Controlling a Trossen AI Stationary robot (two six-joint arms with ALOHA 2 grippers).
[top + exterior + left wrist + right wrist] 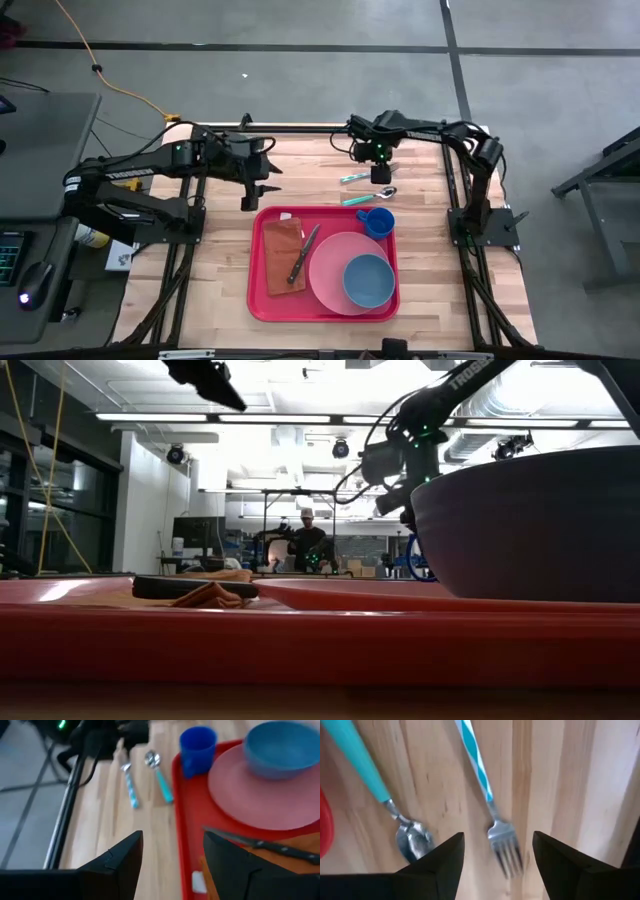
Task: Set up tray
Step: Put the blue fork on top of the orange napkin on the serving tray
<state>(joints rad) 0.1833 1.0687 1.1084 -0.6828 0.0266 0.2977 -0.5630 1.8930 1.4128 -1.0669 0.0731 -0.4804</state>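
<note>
The red tray point(258, 300) lies on the wooden table near its middle. On it rest a pink plate point(325, 270) with a blue bowl point(368, 280), a brown napkin point(280, 245) with a dark knife point(303, 255) across it, and a blue cup point(378, 221) at the far right corner. A striped-handled fork point(490, 805) and a teal-handled spoon point(385, 795) lie flat on the table beyond the tray. My right gripper point(498, 840) is open above the fork's head, its fingers on either side. My left gripper point(172, 855) is open, hovering by the tray's far left corner.
Bare wood shows to the left and right of the tray point(187, 805). The table's dark frame rails point(300, 128) run along the far edge. A person sits in the room far behind the table point(310, 545).
</note>
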